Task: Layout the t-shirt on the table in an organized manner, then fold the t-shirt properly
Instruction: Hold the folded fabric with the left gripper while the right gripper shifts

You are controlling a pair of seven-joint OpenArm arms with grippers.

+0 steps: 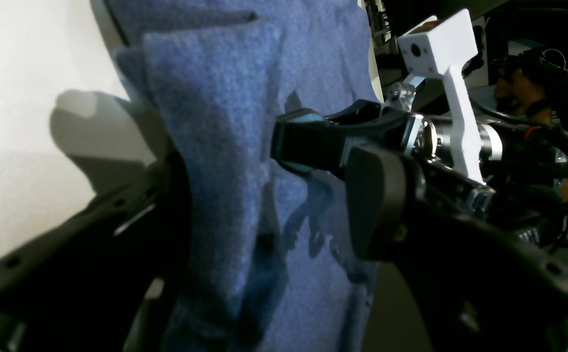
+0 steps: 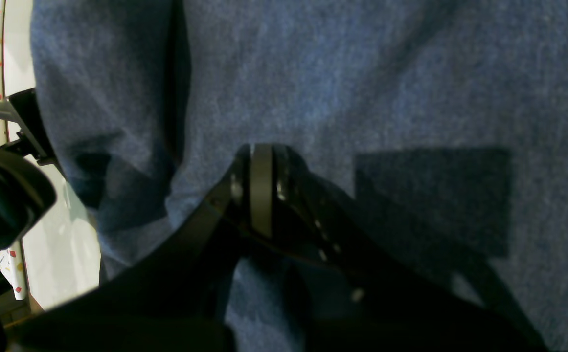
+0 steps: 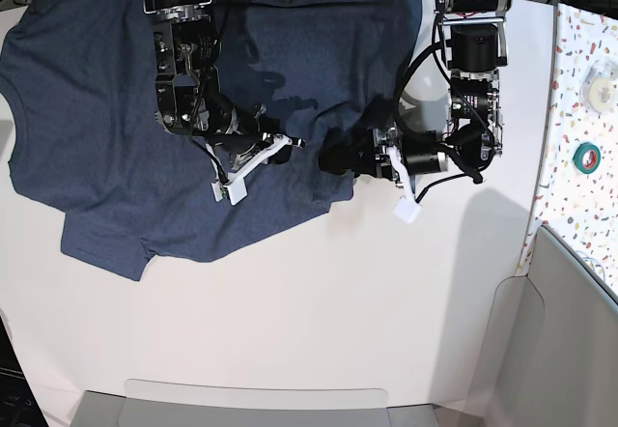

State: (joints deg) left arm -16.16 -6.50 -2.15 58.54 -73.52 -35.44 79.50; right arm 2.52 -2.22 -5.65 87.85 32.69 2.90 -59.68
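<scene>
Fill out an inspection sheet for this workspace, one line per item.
Surface: white table, bare at the front.
Job's things: t-shirt spread over the back left, hem edge bunched near the left end effector.
Clutter: green tape roll and another roll on the speckled side surface.
End effectors: left end effector open, straddling a raised fold of shirt; right end effector shut, held above the shirt.
Cables: black cables looped on the left arm.
Surroundings: grey bin edges at the front and right.
</scene>
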